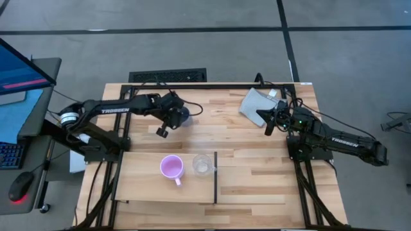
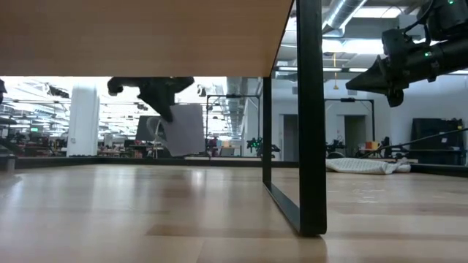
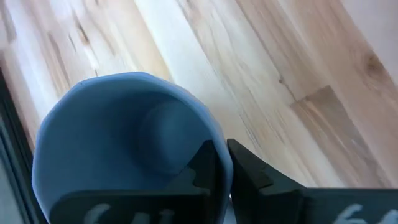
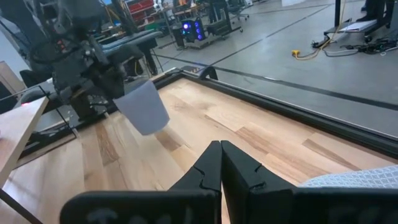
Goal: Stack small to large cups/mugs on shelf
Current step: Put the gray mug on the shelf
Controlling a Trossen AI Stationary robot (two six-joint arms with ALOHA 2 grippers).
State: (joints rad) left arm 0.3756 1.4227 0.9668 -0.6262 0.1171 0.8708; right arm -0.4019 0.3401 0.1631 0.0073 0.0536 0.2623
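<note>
My left gripper [image 1: 174, 117] is shut on the blue-grey mug [image 1: 183, 116] above the far left of the table; the mug also shows in the low view [image 2: 183, 129] and in the right wrist view [image 4: 144, 106]. The pink-purple mug [image 1: 171, 168] and the small clear cup [image 1: 201, 165] stand side by side on their bases on the pale shelf board [image 1: 141, 183]. My right gripper [image 1: 268, 127] is shut and empty, in the air at the far right, next to a grey cloth [image 1: 255, 101]. My left gripper holds the blue-grey mug by its rim wall [image 3: 219, 146], one finger [image 3: 200, 177] inside the mug and one finger [image 3: 252, 177] outside. The mug hangs below the fingers, mouth up and tilted, lifted clear of the table [image 2: 183, 129].
A thin black strip [image 1: 215, 176] runs along the shelf board's right end. In the low view a black post [image 2: 308, 117] stands under the board. The grey cloth lies at the far right of the striped tabletop [image 1: 257, 179]. A monitor, keyboard and mouse sit off the table's left side.
</note>
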